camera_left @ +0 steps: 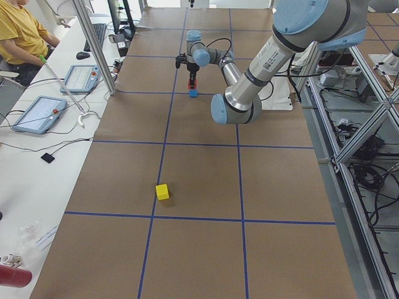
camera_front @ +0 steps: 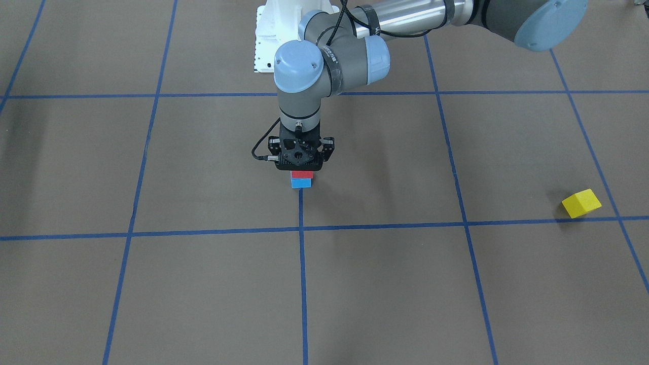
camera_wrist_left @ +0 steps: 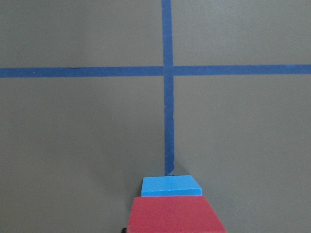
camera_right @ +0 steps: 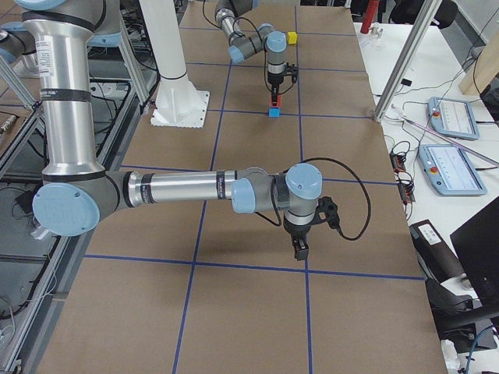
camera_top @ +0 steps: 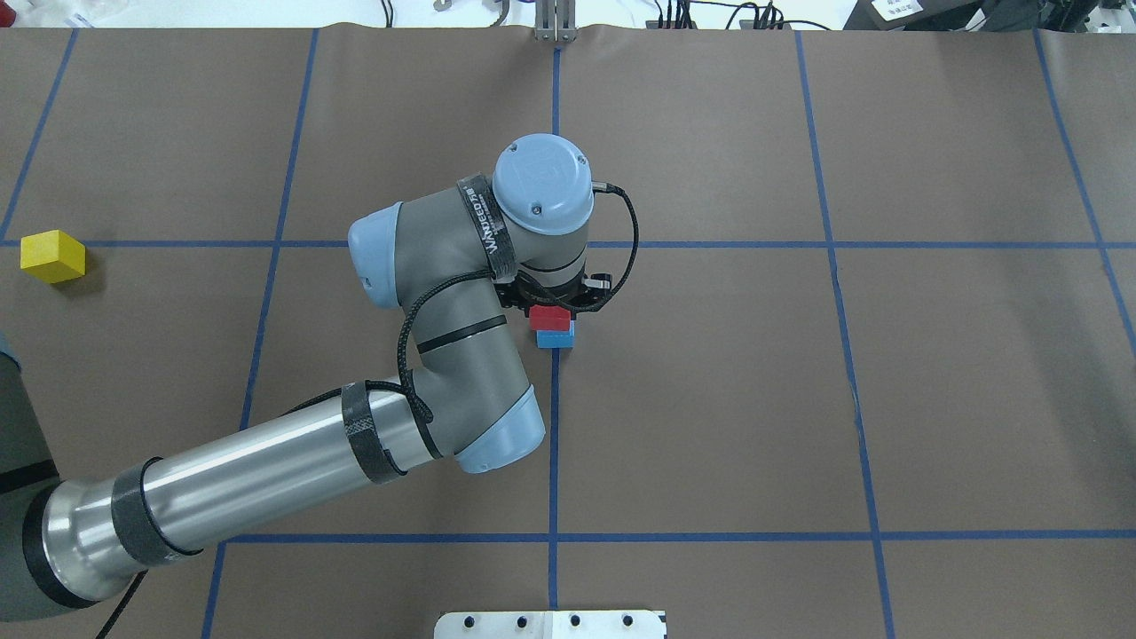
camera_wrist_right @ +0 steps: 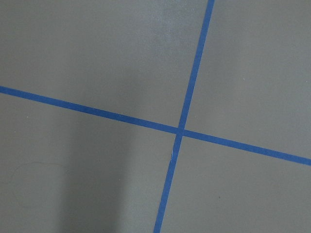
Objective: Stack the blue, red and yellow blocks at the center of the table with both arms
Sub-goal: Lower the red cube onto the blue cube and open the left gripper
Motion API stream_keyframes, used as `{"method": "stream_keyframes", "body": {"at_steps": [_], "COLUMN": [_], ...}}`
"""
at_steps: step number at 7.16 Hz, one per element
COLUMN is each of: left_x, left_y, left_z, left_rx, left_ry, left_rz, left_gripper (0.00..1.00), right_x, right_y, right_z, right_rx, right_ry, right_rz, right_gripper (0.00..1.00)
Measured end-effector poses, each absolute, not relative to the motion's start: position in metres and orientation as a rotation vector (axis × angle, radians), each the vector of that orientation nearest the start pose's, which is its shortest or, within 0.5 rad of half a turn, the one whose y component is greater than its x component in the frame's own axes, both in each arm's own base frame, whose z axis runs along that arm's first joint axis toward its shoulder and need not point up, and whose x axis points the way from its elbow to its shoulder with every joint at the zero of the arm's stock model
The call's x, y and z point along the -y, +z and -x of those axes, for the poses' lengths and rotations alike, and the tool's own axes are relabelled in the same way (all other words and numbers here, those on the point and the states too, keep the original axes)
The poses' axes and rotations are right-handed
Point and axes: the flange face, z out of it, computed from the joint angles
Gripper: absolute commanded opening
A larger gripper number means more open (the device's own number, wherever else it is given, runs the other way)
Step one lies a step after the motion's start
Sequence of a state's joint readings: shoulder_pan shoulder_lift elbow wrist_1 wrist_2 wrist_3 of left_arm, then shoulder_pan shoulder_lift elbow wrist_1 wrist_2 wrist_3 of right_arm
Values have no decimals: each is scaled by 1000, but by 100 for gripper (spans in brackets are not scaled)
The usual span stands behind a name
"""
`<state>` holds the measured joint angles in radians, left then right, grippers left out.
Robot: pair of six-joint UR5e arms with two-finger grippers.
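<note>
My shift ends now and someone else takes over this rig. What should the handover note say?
Grippers: the left gripper is down over the red block, jaws closed on it. The right gripper hovers above the table, empty, jaw state unclear.
Blocks: red is on or just above the blue block at centre. The yellow block lies alone on the robot's left side.
Done: blue placed, red brought to it.
Left: confirm red's release, add yellow on top.

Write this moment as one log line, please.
stack: small matte red cube on sky-blue cube at table centre | left gripper: over red cube, holding it | bright yellow cube: apart, unstacked | right gripper: away, empty, jaw state unclear
</note>
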<state>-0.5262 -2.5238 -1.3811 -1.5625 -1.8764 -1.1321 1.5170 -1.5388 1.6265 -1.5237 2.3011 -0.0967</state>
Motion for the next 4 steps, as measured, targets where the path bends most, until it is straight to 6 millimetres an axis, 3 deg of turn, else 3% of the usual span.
{"method": "stream_keyframes", "body": {"at_steps": [4], "left_x": [475], "left_y": [138], "left_z": [-612], "left_rx": [-799], "left_ry": [39], "left_rz": [-87], "left_gripper": [43], "right_x": [516], "right_y": [613], "right_z": [-39], "right_rx": [727], "right_ry": [-193], "right_rz": [-145], "right_gripper": [100]}}
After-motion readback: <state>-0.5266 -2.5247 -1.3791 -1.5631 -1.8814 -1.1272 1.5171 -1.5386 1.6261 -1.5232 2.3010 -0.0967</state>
